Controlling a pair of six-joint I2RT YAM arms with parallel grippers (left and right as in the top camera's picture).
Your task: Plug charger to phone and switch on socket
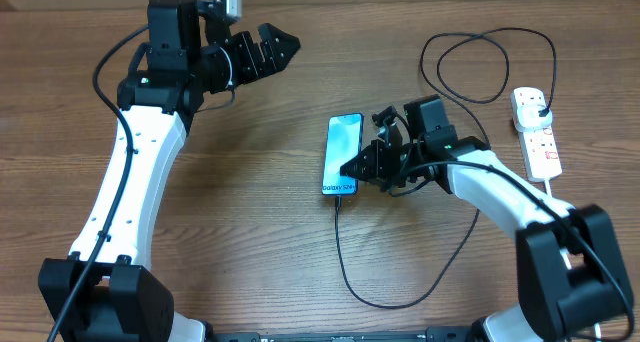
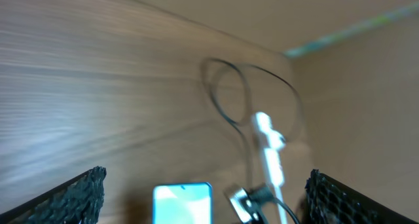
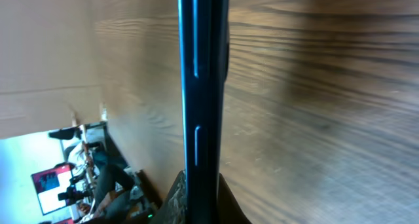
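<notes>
We saw the R gripper (image 1: 352, 168) pinching the phone (image 1: 343, 142) by its long edge, charger (image 1: 340, 252) tip at its short edge, L gripper (image 1: 285, 44) spread wide, empty, well apart.

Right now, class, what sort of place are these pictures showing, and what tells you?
Probably a robotics lab bench: two robot arms at a wooden table, with a phone, charger and socket laid out.

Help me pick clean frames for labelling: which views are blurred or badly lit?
Overhead: sharp and evenly lit, soft shadows, phone screen bright. Left wrist: heavy motion blur; socket and charger loops smeared, table grain streaked. Right wrist: phone's edge fairly crisp up close, table on the right soft, bright washed-out patch at lower left.
</notes>
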